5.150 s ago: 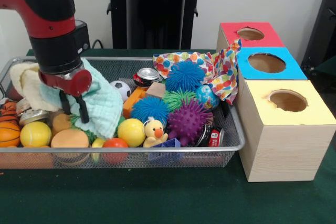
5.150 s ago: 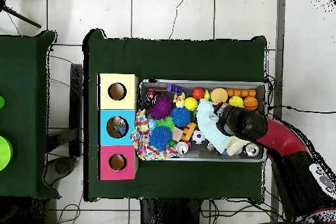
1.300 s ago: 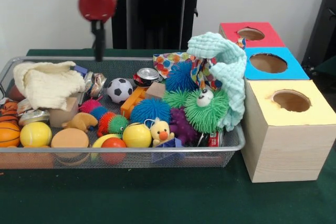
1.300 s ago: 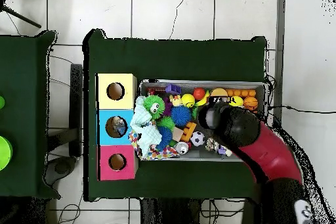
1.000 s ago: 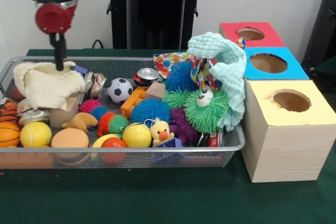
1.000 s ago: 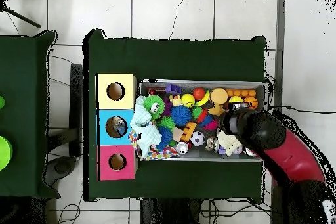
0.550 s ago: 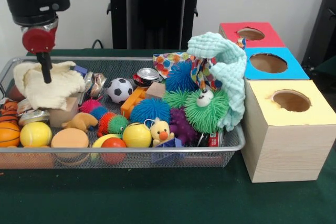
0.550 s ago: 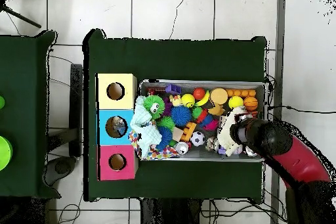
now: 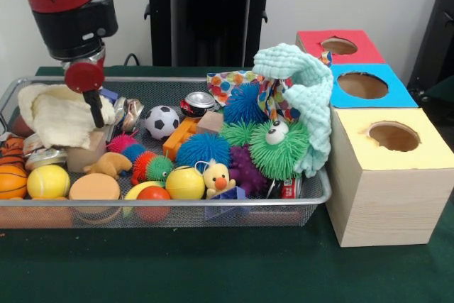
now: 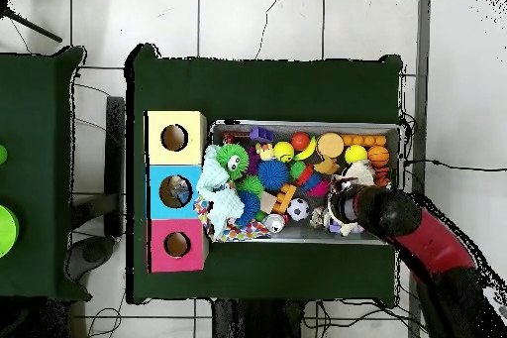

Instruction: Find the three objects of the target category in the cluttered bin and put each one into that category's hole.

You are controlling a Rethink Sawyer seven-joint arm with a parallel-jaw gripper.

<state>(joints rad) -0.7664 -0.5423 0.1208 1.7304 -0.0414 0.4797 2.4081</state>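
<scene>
— Where is the cream cloth [image 9: 60, 120] lying?

— It is lying at the end of the wire bin [image 9: 177, 207] farthest from the three boxes, over a wooden block [image 9: 86, 154].

— And your gripper [image 9: 96, 111]?

— I am pressing its tips into the cloth's edge, beside the cans [image 9: 130, 113]. My fingers are open, not gripping it.

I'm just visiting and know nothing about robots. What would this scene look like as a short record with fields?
container: wire mesh bin crowded with toys
robot hand: lowered onto the cream cloth at one end of the bin; open
other end of bin: mint green cloth lying beside a green fuzzy toy with eyes
boxes beside bin: red box, blue box, yellow box, each with a round hole on top
</scene>
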